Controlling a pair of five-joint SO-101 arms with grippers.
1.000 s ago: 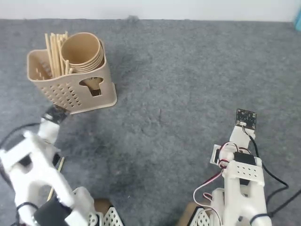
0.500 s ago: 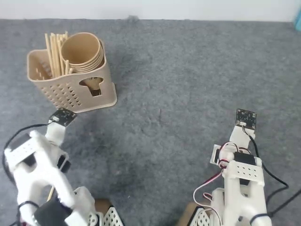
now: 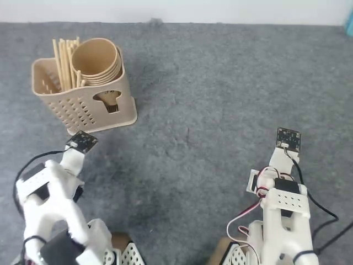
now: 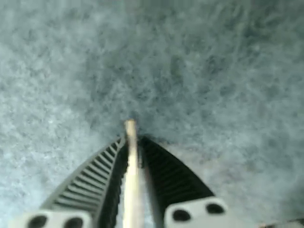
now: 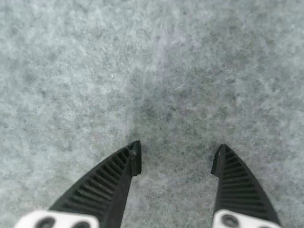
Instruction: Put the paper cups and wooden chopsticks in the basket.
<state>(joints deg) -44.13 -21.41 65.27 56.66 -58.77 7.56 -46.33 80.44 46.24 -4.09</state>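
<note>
Pinching one wooden chopstick (image 4: pixel 131 166) that lies lengthwise between them, the left arm's fingers (image 4: pixel 90 190) are nearly closed over the grey carpeted surface (image 4: pixel 213 71). Beside it, the right arm's fingers (image 5: pixel 109 183) are spread wide over the same surface, holding nothing. Farther back, the beige basket (image 3: pixel 88 107) stands upright with stacked paper cups (image 3: pixel 95 58) and a bundle of chopsticks (image 3: pixel 63 58) side by side inside
</note>
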